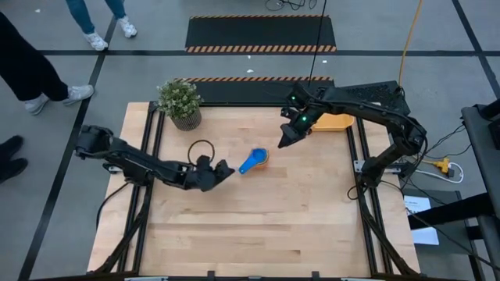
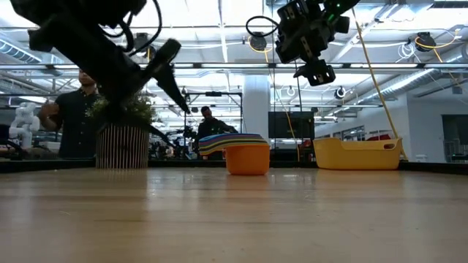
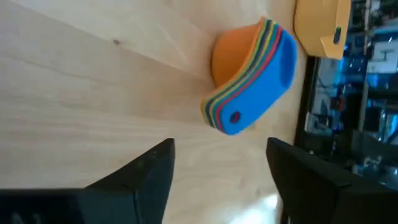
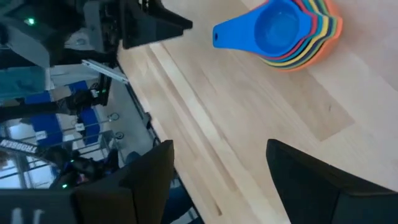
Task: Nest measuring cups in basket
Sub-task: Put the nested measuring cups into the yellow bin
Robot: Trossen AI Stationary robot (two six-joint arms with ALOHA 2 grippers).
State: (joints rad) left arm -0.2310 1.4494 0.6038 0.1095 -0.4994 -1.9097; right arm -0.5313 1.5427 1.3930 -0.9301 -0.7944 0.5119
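Nested cups sit mid-desk, both arms hovering empty.

The measuring cups (image 1: 253,161), stacked together, rest on the desk (image 1: 258,226) outside the basket (image 1: 333,122). A potted plant (image 1: 180,102) stands at the rear-left. The left end effector (image 1: 223,172), fingers spread, is just beside the handles; the right end effector (image 1: 286,140), also spread, hangs above, between cups and basket.

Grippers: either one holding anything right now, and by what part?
Nothing held. Left gripper is open beside the nested measuring cups on the table; right gripper is open in the air, apart from the stack.
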